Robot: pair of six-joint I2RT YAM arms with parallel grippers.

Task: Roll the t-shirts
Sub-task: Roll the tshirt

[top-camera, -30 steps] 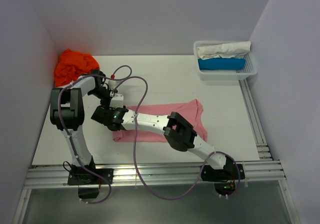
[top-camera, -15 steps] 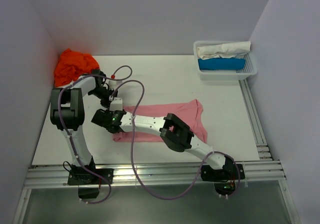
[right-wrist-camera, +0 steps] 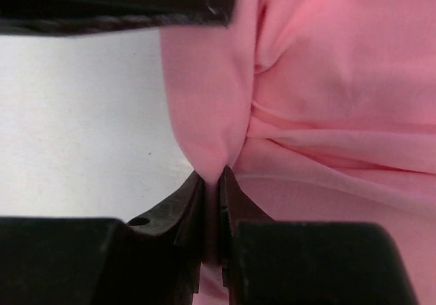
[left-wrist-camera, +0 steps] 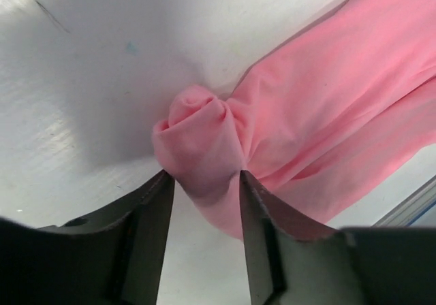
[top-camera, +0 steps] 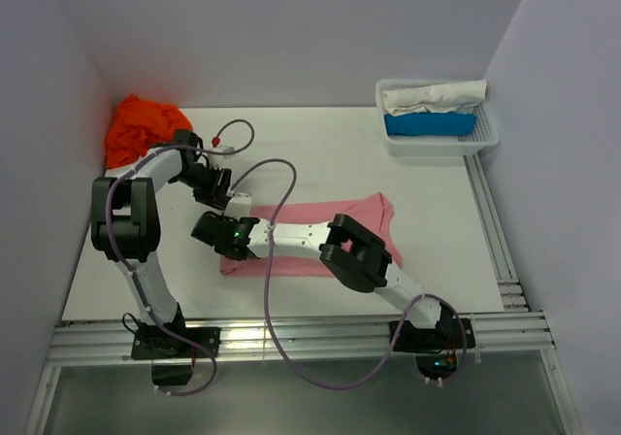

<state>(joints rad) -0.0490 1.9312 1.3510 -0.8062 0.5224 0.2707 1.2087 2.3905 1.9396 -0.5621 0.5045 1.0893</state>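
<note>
Right gripper (right-wrist-camera: 211,182) pinches pink t-shirt (right-wrist-camera: 327,80); basket (top-camera: 441,146) holds white cloth (top-camera: 432,96), blue cloth (top-camera: 429,124).

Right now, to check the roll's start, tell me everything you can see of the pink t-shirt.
Soft light-pink cloth, the pink t-shirt lies folded into a long band on the white table. One end is bunched into a small roll between the parted fingers of the left gripper; the right gripper pinches a fold nearby.
</note>
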